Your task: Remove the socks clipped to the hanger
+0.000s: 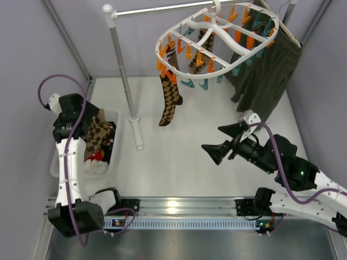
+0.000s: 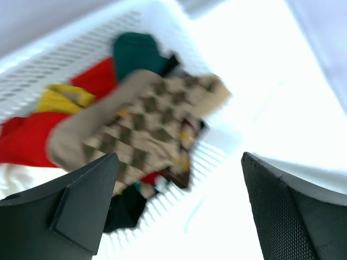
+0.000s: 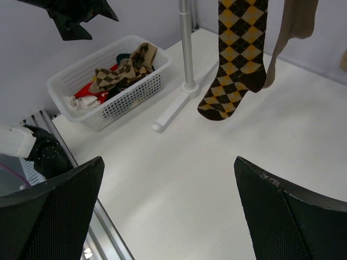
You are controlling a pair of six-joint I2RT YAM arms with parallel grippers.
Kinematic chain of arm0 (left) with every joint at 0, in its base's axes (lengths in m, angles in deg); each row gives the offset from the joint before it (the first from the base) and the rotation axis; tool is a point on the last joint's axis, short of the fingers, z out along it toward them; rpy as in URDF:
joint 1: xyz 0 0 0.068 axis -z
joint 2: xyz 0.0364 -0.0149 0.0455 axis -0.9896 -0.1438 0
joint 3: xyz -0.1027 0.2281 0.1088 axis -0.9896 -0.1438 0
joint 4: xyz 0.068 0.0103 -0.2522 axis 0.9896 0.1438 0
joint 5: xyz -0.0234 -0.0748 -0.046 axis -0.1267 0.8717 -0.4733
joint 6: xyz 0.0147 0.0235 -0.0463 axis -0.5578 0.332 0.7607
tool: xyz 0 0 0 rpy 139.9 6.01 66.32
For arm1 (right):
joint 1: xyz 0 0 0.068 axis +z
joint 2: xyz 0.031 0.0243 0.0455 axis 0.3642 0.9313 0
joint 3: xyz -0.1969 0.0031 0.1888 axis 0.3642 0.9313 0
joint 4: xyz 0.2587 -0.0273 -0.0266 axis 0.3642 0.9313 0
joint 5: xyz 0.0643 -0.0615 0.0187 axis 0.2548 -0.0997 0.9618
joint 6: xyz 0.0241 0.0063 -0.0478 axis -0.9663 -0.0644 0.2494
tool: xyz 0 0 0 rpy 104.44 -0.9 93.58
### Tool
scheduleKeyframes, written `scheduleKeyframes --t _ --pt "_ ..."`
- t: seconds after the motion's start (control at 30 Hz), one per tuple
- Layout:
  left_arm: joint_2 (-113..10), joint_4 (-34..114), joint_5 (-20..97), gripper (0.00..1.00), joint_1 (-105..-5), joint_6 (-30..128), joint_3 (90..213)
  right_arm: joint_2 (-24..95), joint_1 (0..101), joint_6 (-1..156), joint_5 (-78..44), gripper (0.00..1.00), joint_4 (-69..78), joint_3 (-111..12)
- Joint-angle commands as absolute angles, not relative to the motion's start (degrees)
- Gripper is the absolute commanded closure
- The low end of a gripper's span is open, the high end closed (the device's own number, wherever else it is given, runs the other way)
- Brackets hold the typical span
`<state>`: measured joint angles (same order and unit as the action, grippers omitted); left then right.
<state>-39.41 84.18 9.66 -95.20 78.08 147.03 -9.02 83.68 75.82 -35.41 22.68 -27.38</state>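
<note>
Your left fingers [image 2: 81, 206] stand wide open over the basket [image 3: 130, 95] at the left of the top view. They hold nothing, and a tan argyle sock [image 2: 157, 124] lies on the pile below them. Your right fingers [image 3: 293, 216] are just as wide open and empty, high over the desk [image 1: 184, 162] at the right of centre.

The hanger [image 1: 216, 23] hangs at the upper centre of that view with socks still clipped. A dark argyle sock [image 1: 171, 103] dangles lowest at its left edge, and a brown one [image 1: 198, 57] hangs just right of it.

This drop looks finished, so the dark argyle sock is likely next. Lift the left arm straight up so that you don't snag the pile. Grip the sock high, near its clip, and pull straight down and steadily so the hanger doesn't swing or tilt.

No brand, label or writing can be read in any view.
</note>
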Motion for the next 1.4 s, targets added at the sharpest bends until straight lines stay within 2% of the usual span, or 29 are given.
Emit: scheduleKeyframes --t 0.0,0.03,0.07,0.1,0.13,0.2,0.23,0.3,0.37,0.57,0.6,0.8,0.97,1.07,1.1,1.13,1.2,1.23,1.3,1.37 --pt "-35.00 80.80 26.10 0.02 -95.09 74.03 147.13 -10.31 83.15 73.53 -38.47 0.00 18.01 -26.12" --pt "-33.86 75.74 34.76 0.02 -93.70 73.76 145.37 -10.57 83.15 72.92 -40.65 0.01 17.48 -25.42" --pt "-32.63 71.08 38.94 0.02 -92.12 73.32 143.35 -11.27 83.15 71.34 -41.80 0.01 17.47 -25.15" --pt "-30.44 66.85 40.37 0.02 -86.18 72.10 138.98 -11.63 83.15 70.81 -43.81 0.01 17.21 -24.37" --pt "-29.37 63.85 40.39 0.02 -81.60 71.56 137.63 -12.07 83.06 70.28 -44.53 0.01 17.03 -23.92" --pt "-27.09 55.85 32.06 0.02 -69.84 66.50 135.17 -14.09 83.15 69.31 -45.94 0.01 15.20 -22.61" --pt "-26.30 52.17 28.38 0.02 -60.12 64.63 131.94 -15.66 83.15 69.13 -46.12 0.01 14.06 -20.86" --pt "-24.89 40.14 29.13 0.02 -53.03 59.72 125.53 -17.60 83.06 69.22 -44.29 0.01 9.49 -17.35" --pt "-25.93 31.53 28.88 0.02 -52.03 57.33 122.25 -20.76 83.15 70.01 -41.30 0.01 5.11 -14.70" --pt "-40.60 27.45 30.02 0.02 -52.11 50.21 124.87 -22.71 83.15 70.36 -35.23 0.01 4.46 -13.02" --pt "-42.09 26.22 32.63 0.02 -52.11 49.16 124.96 -22.45 83.15 70.45 -34.70 0.01 4.55 -12.93" --pt "-51.41 14.34 30.81 0.02 -52.72 43.70 126.09 -18.23 83.15 70.89 -29.51 0.01 3.41 -14.95" --pt "-57.83 8.56 37.48 0.03 -53.69 43.69 126.81 -13.75 83.15 71.42 -28.01 0.00 2.19 -15.92" --pt "-59.86 5.04 40.37 0.20 -53.60 46.23 126.02 -11.99 83.15 70.28 -29.24 0.01 -0.27 -16.62" --pt "-59.86 4.59 40.74 0.29 -53.43 47.03 125.76 -11.81 83.15 69.49 -32.12 0.01 -1.06 -17.23" --pt "-59.77 4.23 40.48 0.52 -53.08 47.73 125.23 -11.37 83.15 67.13 -33.88 0.01 -1.86 -17.67" --pt "-59.77 4.06 36.80 0.73 -50.90 48.09 125.23 -10.93 83.23 65.71 -36.09 0.00 -3.62 -19.60" --pt "-59.86 4.14 35.31 0.88 -49.84 47.92 125.23 -10.76 83.15 65.79 -35.49 0.00 -4.67 -20.05" --pt "-59.77 4.23 30.91 1.00 -46.86 48.09 125.31 -10.14 83.15 65.79 -32.86 0.00 -7.12 -21.53" --pt "-59.25 4.23 25.20 1.00 -44.65 49.31 125.49 -8.13 83.15 65.18 -33.63 0.01 -6.53 -23.64"
